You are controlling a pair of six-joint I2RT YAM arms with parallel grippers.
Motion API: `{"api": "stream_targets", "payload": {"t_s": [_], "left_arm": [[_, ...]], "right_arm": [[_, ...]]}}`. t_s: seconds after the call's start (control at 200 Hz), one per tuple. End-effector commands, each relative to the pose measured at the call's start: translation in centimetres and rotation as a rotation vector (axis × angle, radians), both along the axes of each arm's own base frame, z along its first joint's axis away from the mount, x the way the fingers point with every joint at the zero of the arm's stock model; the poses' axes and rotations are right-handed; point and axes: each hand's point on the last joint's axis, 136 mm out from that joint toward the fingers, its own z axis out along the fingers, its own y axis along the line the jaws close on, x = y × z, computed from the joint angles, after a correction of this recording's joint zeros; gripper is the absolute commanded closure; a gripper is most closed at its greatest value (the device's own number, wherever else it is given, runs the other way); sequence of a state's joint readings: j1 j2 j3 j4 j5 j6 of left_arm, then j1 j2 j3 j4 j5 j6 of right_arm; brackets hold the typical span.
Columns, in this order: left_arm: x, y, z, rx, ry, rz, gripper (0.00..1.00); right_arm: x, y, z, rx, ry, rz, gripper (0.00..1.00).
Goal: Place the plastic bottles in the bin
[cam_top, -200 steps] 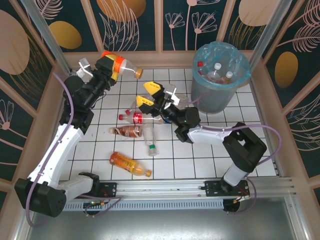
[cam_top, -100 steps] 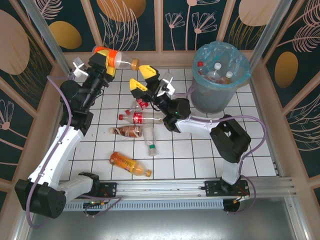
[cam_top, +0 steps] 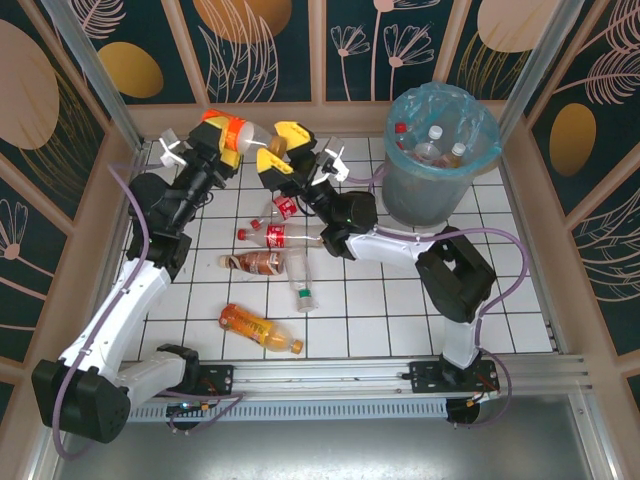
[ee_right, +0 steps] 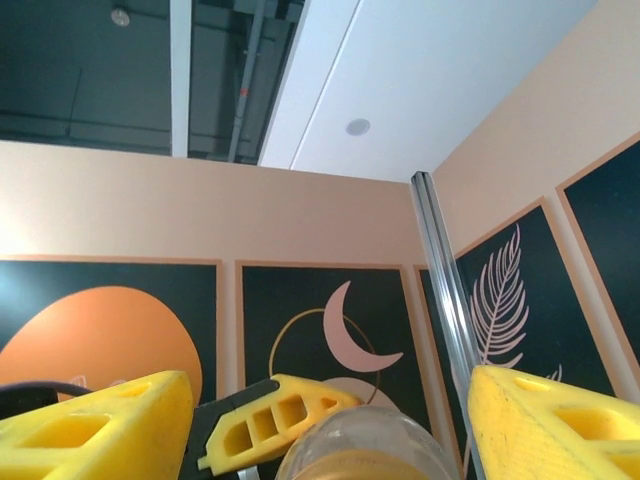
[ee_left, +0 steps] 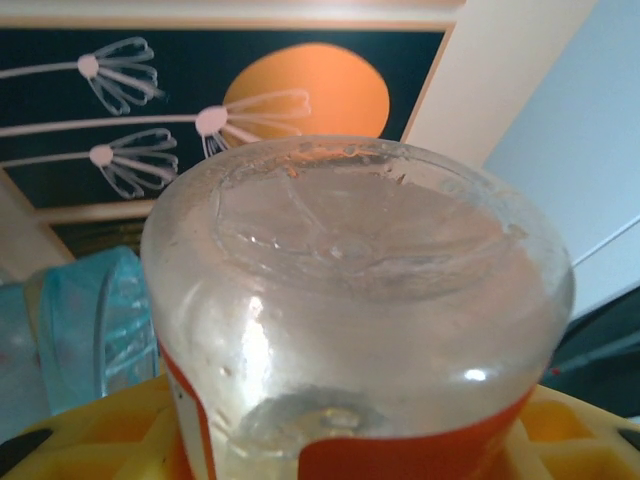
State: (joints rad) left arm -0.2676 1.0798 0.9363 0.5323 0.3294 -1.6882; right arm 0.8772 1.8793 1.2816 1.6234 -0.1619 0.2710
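High at the back left, my left gripper (cam_top: 222, 130) is shut on a clear plastic bottle (cam_top: 245, 133) with an orange label and a tan cap, held on its side. In the left wrist view that bottle (ee_left: 350, 290) sits between the yellow fingers (ee_left: 90, 435). My right gripper (cam_top: 282, 147) is open, one finger on each side of the bottle's cap end. The right wrist view shows the bottle's end (ee_right: 365, 445) low between my right gripper's (ee_right: 330, 430) spread fingers. The grey bin (cam_top: 425, 195) with its blue liner stands at the back right, with several bottles (cam_top: 432, 145) in it.
On the tiled floor lie two red-capped clear bottles (cam_top: 278, 235), a brown bottle (cam_top: 255, 263), a clear bottle (cam_top: 300, 280) and an orange bottle (cam_top: 258, 328). The wooden back wall is close behind both grippers. The bin's blue liner (ee_left: 80, 320) appears right of the held bottle.
My right gripper has risen from above the floor bottles to the held bottle's cap end and opened wider. The left arm has shifted the bottle slightly.
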Motion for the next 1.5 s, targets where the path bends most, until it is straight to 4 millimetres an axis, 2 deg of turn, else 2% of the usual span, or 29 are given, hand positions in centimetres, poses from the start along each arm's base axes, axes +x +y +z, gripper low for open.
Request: {"api": "stream_targets", "payload": {"t_s": [0.0, 0.13, 0.35, 0.44, 0.465, 0.535, 0.555, 0.586, 0.616, 0.636, 0.686, 0.701, 0.736, 0.811, 0.896, 0.991, 1.081, 1.101, 1.121, 1.211, 1.216, 1.231, 1.236, 1.316, 1.411, 1.496], "left_arm": [[-1.8, -0.5, 2.2, -0.018, -0.078, -0.060, 1.00], [-2.2, -0.4, 2.5, -0.029, -0.085, -0.067, 1.00], [-2.1, -0.4, 2.2, -0.045, -0.076, -0.070, 1.00], [-1.9, -0.1, 1.7, -0.048, -0.058, -0.053, 1.00], [-1.9, 0.0, 1.5, -0.045, -0.055, -0.042, 0.91], [-1.5, 1.2, 0.6, -0.005, -0.021, 0.047, 0.36], [-1.4, 1.7, 0.2, 0.020, -0.004, 0.087, 0.26], [-1.3, 2.6, -0.3, 0.065, 0.014, 0.152, 0.17], [-1.3, 3.7, -0.5, 0.126, 0.015, 0.231, 0.13], [-1.3, 4.4, -0.5, 0.169, 0.016, 0.278, 0.08], [-1.3, 6.0, -1.1, 0.290, 0.021, 0.389, 0.06], [-1.5, 6.4, -0.1, 0.320, -0.002, 0.419, 0.05], [-1.6, 7.3, 0.1, 0.406, -0.020, 0.481, 0.03], [-1.3, 8.5, -0.1, 0.544, -0.016, 0.569, 0.01], [-0.7, 8.7, -0.2, 0.670, -0.046, 0.601, 0.02], [0.5, 7.0, 0.2, 0.806, -0.107, 0.532, 0.01], [1.4, 4.4, 0.1, 0.906, -0.153, 0.447, 0.02], [1.5, 3.7, 0.0, 0.936, -0.161, 0.433, 0.01], [1.5, 2.9, -0.1, 0.973, -0.175, 0.421, 0.02], [1.4, -1.3, -1.1, 1.148, -0.237, 0.367, 0.01], [1.3, -1.7, -1.1, 1.157, -0.242, 0.362, 0.01], [1.3, -2.4, -1.4, 1.185, -0.253, 0.348, 0.02], [1.3, -2.7, -1.4, 1.193, -0.257, 0.344, 0.02], [1.1, -5.8, -2.6, 1.287, -0.298, 0.291, 0.01], [0.8, -8.3, -3.7, 1.325, -0.346, 0.241, 0.01], [0.6, -9.8, -4.7, 1.336, -0.371, 0.203, 0.02]], "right_arm": [[-1.0, -1.0, 1.8, 0.088, -0.050, 0.035, 0.26], [-0.5, -0.7, 1.5, 0.094, -0.028, 0.043, 0.26], [-0.9, -0.4, 1.2, 0.089, -0.028, 0.091, 0.54], [-1.5, -0.3, 1.4, 0.084, -0.041, 0.100, 0.70], [-1.7, -0.4, 1.5, 0.083, -0.045, 0.100, 0.74], [-1.9, -1.0, 1.8, 0.091, -0.037, 0.088, 0.78], [-1.9, -1.2, 1.8, 0.093, -0.034, 0.082, 0.80], [-2.0, -1.7, 2.0, 0.094, -0.029, 0.065, 0.85], [-2.1, -2.5, 2.2, 0.093, -0.020, 0.041, 0.91], [-2.1, -2.9, 2.3, 0.093, -0.018, 0.030, 0.92], [-2.0, -4.2, 2.8, 0.071, 0.004, -0.016, 1.00], [-1.8, -4.5, 2.8, 0.057, 0.021, -0.033, 1.00], [-1.1, -5.2, 3.4, 0.018, 0.063, -0.071, 1.00], [2.0, -5.4, 3.8, -0.161, 0.198, -0.157, 1.00], [6.2, -5.9, 2.5, -0.413, 0.352, -0.263, 1.00], [9.5, -7.9, 0.2, -0.627, 0.481, -0.327, 1.00], [12.1, -11.5, -1.4, -0.744, 0.604, -0.451, 1.00], [12.1, -11.9, -1.4, -0.758, 0.621, -0.466, 1.00], [13.0, -13.7, -1.3, -0.761, 0.650, -0.513, 1.00], [14.4, -18.2, -0.3, -0.775, 0.732, -0.661, 1.00], [14.6, -18.4, -0.8, -0.787, 0.748, -0.671, 1.00], [14.7, -19.3, 0.0, -0.774, 0.749, -0.706, 1.00], [14.8, -19.6, -0.4, -0.783, 0.764, -0.715, 1.00], [15.6, -24.0, 0.9, -0.752, 0.826, -0.872, 1.00], [16.1, -28.2, 1.5, -0.729, 0.877, -1.017, 1.00], [16.8, -31.1, 0.3, -0.756, 0.950, -1.136, 1.00]]}}
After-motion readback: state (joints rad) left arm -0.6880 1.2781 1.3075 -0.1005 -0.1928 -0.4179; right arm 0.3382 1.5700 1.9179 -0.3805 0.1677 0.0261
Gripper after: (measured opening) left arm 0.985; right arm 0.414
